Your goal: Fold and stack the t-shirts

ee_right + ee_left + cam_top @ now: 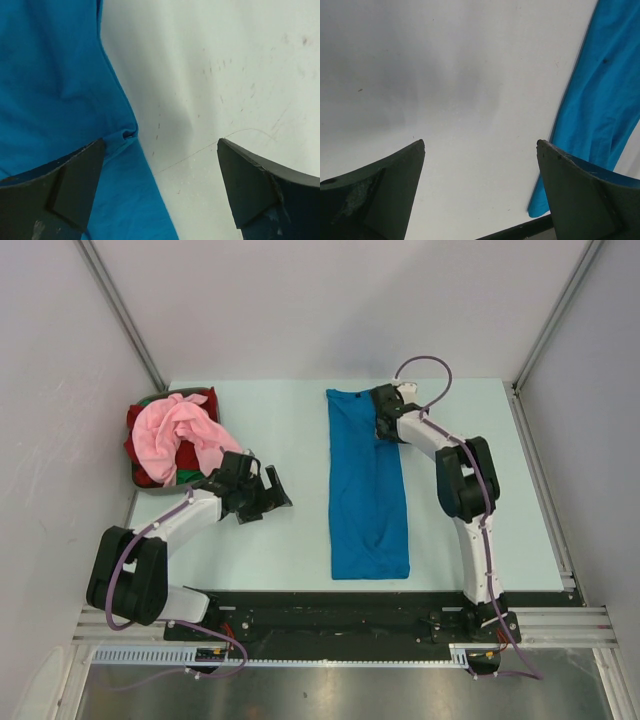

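A bright blue t-shirt (366,480) lies flat on the table as a long narrow folded strip. It also shows in the left wrist view (602,100) and in the right wrist view (55,90). My right gripper (385,427) is open and empty over the strip's far right edge (160,145). My left gripper (268,496) is open and empty over bare table left of the strip (480,145). A light pink t-shirt (180,435) lies crumpled on a red t-shirt (140,425) in the basket, with a bit of green cloth (190,475) under it.
The dark grey basket (212,397) stands at the far left of the table (280,430). Grey walls and metal posts close in the back and sides. A black rail (330,605) runs along the near edge.
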Controlling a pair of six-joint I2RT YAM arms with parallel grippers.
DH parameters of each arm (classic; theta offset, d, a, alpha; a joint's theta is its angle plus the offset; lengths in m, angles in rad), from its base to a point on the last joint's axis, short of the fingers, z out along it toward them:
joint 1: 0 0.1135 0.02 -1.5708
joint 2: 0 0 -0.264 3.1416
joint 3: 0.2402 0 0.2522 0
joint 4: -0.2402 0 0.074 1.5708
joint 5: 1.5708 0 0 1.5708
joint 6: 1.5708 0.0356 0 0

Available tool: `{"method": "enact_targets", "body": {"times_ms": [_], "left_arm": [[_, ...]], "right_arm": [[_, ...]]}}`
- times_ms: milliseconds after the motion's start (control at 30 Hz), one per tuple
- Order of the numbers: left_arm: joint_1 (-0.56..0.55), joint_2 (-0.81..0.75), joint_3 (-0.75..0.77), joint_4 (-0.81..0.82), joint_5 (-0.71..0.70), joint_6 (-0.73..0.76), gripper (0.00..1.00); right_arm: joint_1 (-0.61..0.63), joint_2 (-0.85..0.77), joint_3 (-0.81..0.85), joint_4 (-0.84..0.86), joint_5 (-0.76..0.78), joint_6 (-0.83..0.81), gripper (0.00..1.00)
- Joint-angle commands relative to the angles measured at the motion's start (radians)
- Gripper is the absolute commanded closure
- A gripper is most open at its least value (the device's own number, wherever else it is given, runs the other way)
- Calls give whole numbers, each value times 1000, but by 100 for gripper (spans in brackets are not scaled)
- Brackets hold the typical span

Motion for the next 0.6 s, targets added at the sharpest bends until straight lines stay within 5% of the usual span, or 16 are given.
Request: {"method": "enact_targets", "body": {"times_ms": [0,567], "left_arm": [[-6,-9,-7,27,10,5,2],[-7,1,-12,33,18,7,2]], "right_arm": [[-3,-49,-25,17,-102,115,1],[56,-81,123,8,-184,72,0]]}}
